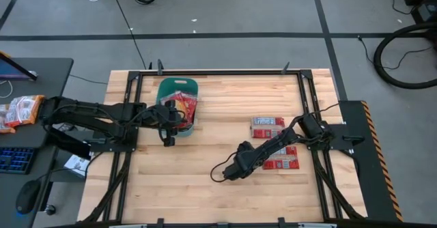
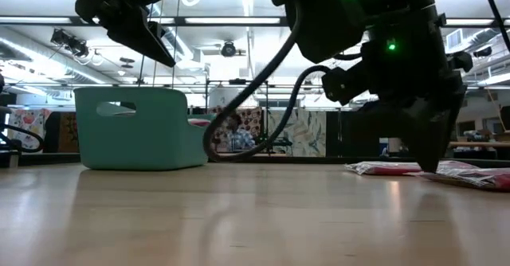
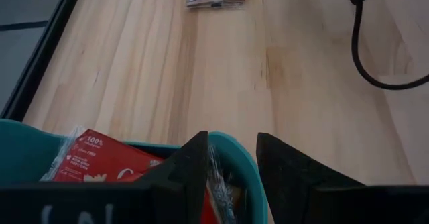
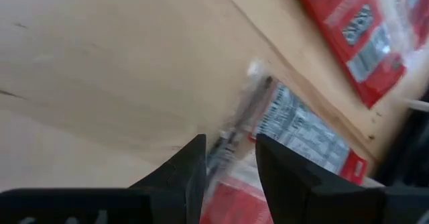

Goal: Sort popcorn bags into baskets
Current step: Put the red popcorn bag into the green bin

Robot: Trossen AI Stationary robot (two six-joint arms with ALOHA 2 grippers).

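A teal basket (image 1: 164, 84) (image 2: 139, 127) stands at the table's far left, with red popcorn bags (image 1: 186, 105) (image 3: 100, 160) lying inside it. My left gripper (image 1: 176, 119) (image 3: 231, 147) (image 2: 159, 51) hovers open above the basket and nothing hangs from it. More popcorn bags lie flat on the wood at the right: one (image 1: 268, 127) farther back, and a nearer one (image 1: 283, 161) (image 4: 301, 137) partly under my right arm. My right gripper (image 4: 230, 147) (image 2: 430, 158) is open and points steeply down. Its fingers stand on either side of the nearer bag's crimped end. My right gripper has its fingertips (image 2: 430, 167) down at the crimped end (image 4: 234, 133) of the nearer bag, coming from above at a slant, with the bag flat on the table. I cannot tell whether the fingers touch it.
Black frame rails (image 1: 133, 119) run along the table's sides. The right arm's cable (image 1: 218, 173) loops over the wood near the middle. Paler snack packets (image 1: 20, 110) lie on a side desk at the left, off the table. Bare wood (image 1: 184, 187) stretches across the near half.
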